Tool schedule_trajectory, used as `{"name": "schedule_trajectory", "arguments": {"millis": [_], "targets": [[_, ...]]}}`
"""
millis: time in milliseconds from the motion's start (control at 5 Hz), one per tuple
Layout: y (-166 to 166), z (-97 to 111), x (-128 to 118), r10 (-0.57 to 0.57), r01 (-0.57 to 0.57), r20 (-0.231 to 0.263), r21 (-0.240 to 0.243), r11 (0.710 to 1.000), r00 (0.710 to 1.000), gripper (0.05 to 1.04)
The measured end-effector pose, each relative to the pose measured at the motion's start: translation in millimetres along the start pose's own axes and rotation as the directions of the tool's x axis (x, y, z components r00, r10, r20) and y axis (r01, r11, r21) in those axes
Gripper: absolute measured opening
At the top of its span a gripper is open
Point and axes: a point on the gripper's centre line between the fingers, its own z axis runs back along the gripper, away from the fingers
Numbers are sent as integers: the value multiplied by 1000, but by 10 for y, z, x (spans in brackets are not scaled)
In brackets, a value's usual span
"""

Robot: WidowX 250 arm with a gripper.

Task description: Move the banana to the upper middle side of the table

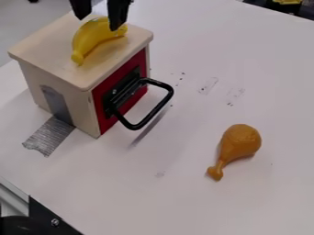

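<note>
At the top left of the camera view, the black gripper (100, 17) hangs over the wooden box, its two fingers parted and pointing down. A yellow banana (91, 38) lies on the box's top, curved, with one end toward the front and the other toward the right. The right finger overlaps the banana's upper right part in the view; whether they touch I cannot tell. The left finger stands to the left of the banana's upper part. The white table (202, 59) spreads around the box.
The wooden box (49, 43) has a red front with a black handle (160, 106) sticking out over the table. Grey tape (49, 135) runs from its side onto the table. An orange-brown toy drumstick (238, 142) lies at the right. A dark metal edge (46, 218) is at the lower left.
</note>
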Motion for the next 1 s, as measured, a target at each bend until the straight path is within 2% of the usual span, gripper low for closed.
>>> {"name": "schedule_trajectory", "arguments": {"millis": [400,600,800,1000], "targets": [[100,-318,-106,29,-31,-71,-39,999,997,969],[14,-335,-103,13,-16,-75,-41,999,997,701],[-116,-296,-83,12,-16,-87,-37,999,996,553],[-503,-172,81,-6,4,-77,-25,1000,997,553]]}}
